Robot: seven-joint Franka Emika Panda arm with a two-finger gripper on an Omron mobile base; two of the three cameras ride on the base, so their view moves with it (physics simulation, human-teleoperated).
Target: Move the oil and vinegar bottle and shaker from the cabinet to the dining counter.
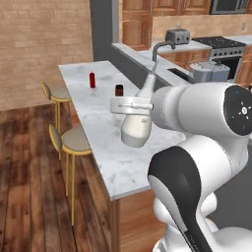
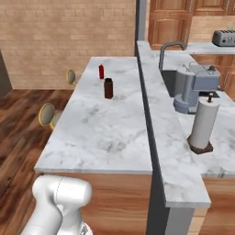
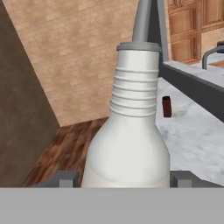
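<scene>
Even, soft, shadowless rendered light

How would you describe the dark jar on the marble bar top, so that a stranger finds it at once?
Look at the long marble dining counter with the gold-legged stools beside it. Toward its far end stand two small things close together: the dark brown jar is the squat, wider one with a black cap, nearer the robot than the slim red bottle.

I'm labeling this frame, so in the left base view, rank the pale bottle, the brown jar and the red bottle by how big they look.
1. Pale bottle, largest, though nearest the camera.
2. Brown jar and red bottle look alike; unranked.
</scene>
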